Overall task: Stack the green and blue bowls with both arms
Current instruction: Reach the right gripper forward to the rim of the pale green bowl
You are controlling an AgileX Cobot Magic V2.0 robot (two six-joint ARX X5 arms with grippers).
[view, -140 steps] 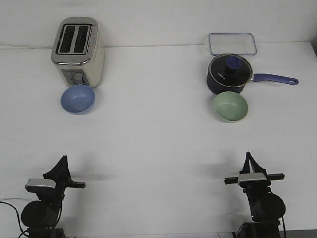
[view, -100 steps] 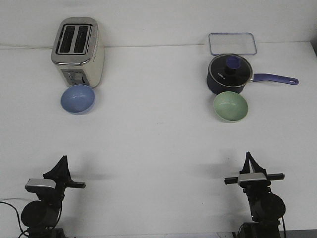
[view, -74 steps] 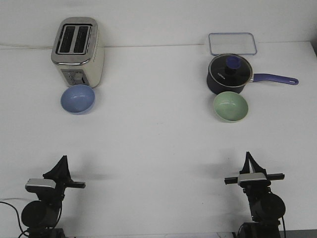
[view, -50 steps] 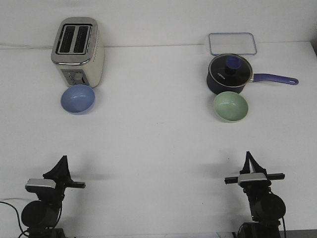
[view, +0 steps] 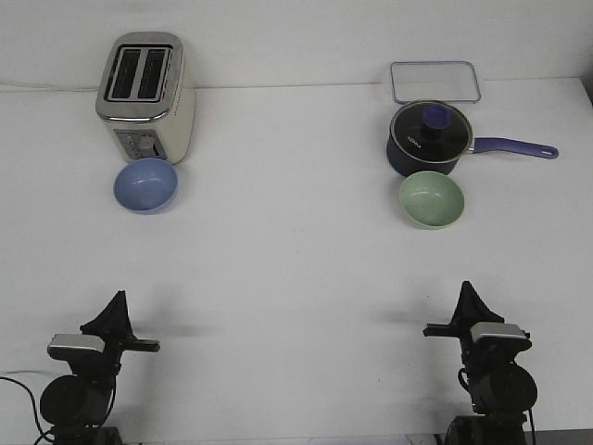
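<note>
Left black pincer gripper (view: 115, 306): low at the near left edge of the table, tips drawn to a dark point aimed away from the robot. Nothing between or against the fingers; whether the jaws are pressed fully together I cannot tell from this view. Grey-white block sits just behind it on the wrist, thin black bar sticking out to one side.

Right black pincer gripper (view: 466, 295): same posture at the near right edge, tips narrowing to a point, holding nothing. Jaw gap not readable here either. Its grey-white wrist part sits off-centre, toward the right of the arm.

White matte table (view: 296, 269): bare stretch between both grippers and the objects farther back.

Light periwinkle blue round bowl (view: 145, 184): far left, upright, mouth up, well apart from the left gripper. Just behind it, close or touching, a cream and chrome two-slot toaster (view: 145, 95).

Pale mint green round bowl (view: 431, 199): far right, upright, mouth up, well apart from the right gripper. Directly behind it, very close, a dark navy saucepan with a glass lid and purple handle (view: 429, 139), handle pointing right. Behind the pan, a clear rectangular container lid with blue rim (view: 435, 82), lying flat.

The two bowls are well apart, on opposite sides of the table.
</note>
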